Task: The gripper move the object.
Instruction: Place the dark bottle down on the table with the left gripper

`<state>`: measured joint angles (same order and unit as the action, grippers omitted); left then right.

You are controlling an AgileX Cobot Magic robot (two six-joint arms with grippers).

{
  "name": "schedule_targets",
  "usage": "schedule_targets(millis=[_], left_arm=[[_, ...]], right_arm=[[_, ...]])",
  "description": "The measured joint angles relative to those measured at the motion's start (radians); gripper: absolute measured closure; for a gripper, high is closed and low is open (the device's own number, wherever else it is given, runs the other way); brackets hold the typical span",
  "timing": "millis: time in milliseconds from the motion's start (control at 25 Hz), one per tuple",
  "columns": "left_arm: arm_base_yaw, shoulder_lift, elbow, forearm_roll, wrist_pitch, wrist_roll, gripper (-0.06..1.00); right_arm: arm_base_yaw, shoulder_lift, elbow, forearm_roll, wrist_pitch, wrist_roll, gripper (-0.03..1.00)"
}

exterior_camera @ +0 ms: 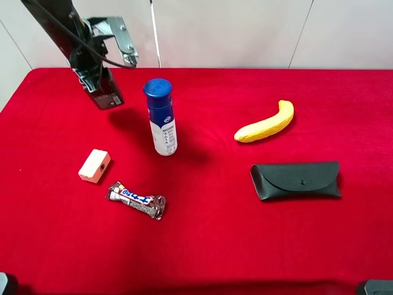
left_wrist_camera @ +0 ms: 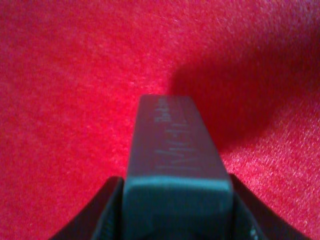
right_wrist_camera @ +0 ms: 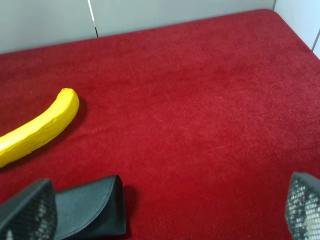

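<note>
Object [exterior_camera: 105, 92]: dark grey rectangular body, clamped in left gripper [left_wrist_camera: 176, 202] at the far-left part of the red cloth [exterior_camera: 245, 246]. The left wrist view showed a finger pressed on each side of it, with raised lettering on its upper face (too blurred to read). Its shadow fell on the cloth off to one side, so it looked lifted clear of the surface. Pump head was not visible.

Nearest neighbour was the white bottle with blue cap [exterior_camera: 161, 117], upright, just to the right of the object and apart from it. A small cream block [exterior_camera: 94, 166] and a wrapped candy bar [exterior_camera: 137, 200] lay nearer the front edge, close to each other but not touching.

On the right half lay a banana [exterior_camera: 265, 123], with a black glasses case [exterior_camera: 296, 180] in front of it, closed and flat.

Right gripper [right_wrist_camera: 165, 207]: fingers [right_wrist_camera: 30, 207] spread wide and holding nothing, facing the case's end and bare cloth.
</note>
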<state>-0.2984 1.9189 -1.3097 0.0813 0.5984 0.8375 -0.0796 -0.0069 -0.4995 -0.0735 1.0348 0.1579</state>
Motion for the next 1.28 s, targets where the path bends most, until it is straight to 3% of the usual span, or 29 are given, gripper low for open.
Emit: schedule_targets(millis=[360, 1280], left_arm=[[0.001, 0.042, 0.004, 0.000, -0.048, 0.008, 0.53], [0.001, 0.060, 0.003, -0.001, -0.056, 0.040, 0.53]], right_arm=[[0.000, 0.000, 0.000, 0.000, 0.000, 0.000, 0.27], [0.000, 0.000, 0.000, 0.000, 0.000, 0.000, 0.27]])
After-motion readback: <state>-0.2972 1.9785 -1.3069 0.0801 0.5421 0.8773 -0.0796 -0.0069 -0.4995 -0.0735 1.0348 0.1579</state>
